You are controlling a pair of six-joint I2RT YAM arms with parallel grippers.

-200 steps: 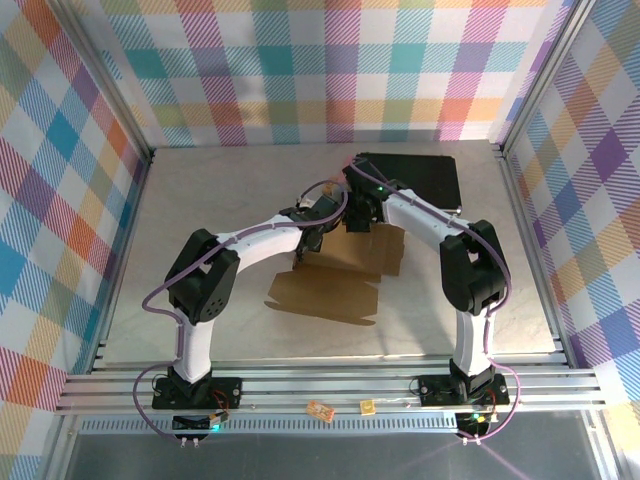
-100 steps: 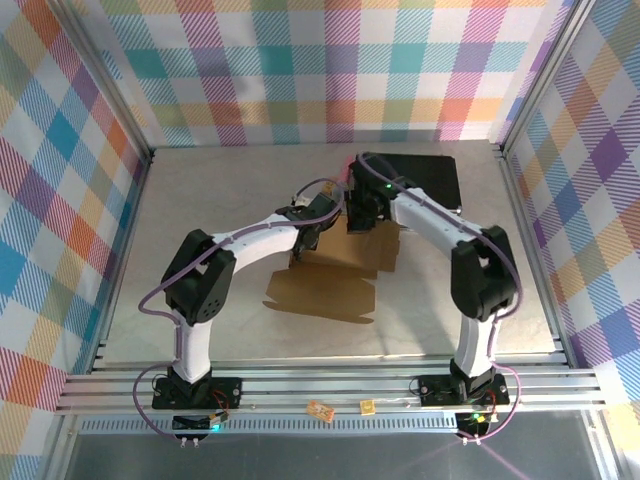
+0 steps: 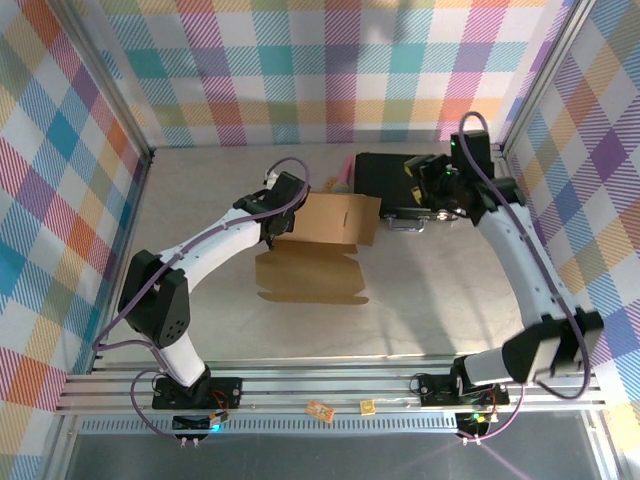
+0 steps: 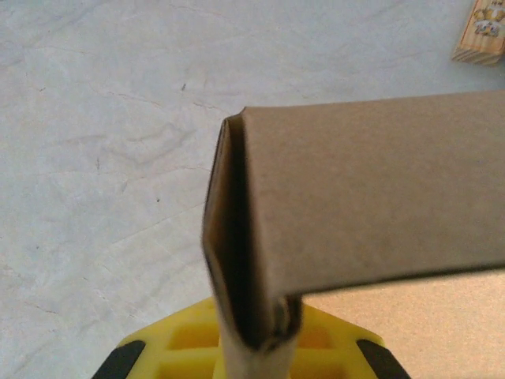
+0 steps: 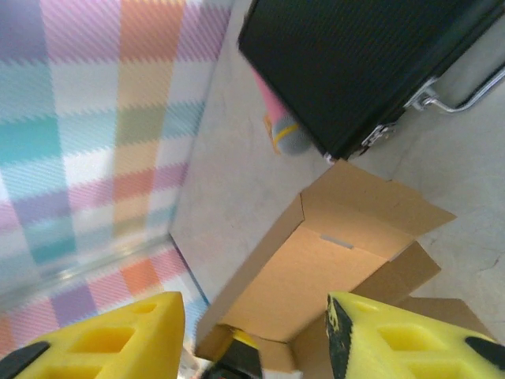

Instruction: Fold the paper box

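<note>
Two arms, two grippers, one paper box (image 3: 312, 272), one black case (image 3: 380, 176) and one pink-and-grey object (image 3: 347, 180) are counted in the top view. Two small pieces (image 3: 320, 410) are seen on the front rail at the bottom centre. One small wooden block (image 4: 483, 31) is seen at the upper right of the left wrist view.

The paper box is plain brown corrugated cardboard and lies on the table (image 3: 200, 200) just above the centre of the top view. Its lower part is spread flat. Its upper panel is raised, with a small slot cut near its right end. In the right wrist view the paper box (image 5: 316, 276) is seen at the lower centre as a half-formed tray with one long wall standing.

The left gripper (image 3: 281, 218) is closed tight on the left end of the raised panel. In its own wrist view a doubled cardboard edge (image 4: 245, 237) is pinched between the yellow fingers (image 4: 331, 343).

The right gripper (image 3: 425, 180) is held over the black case at the upper right. Its jaws are spread well apart, and nothing is held or touched by its fingers (image 5: 102, 339).
</note>
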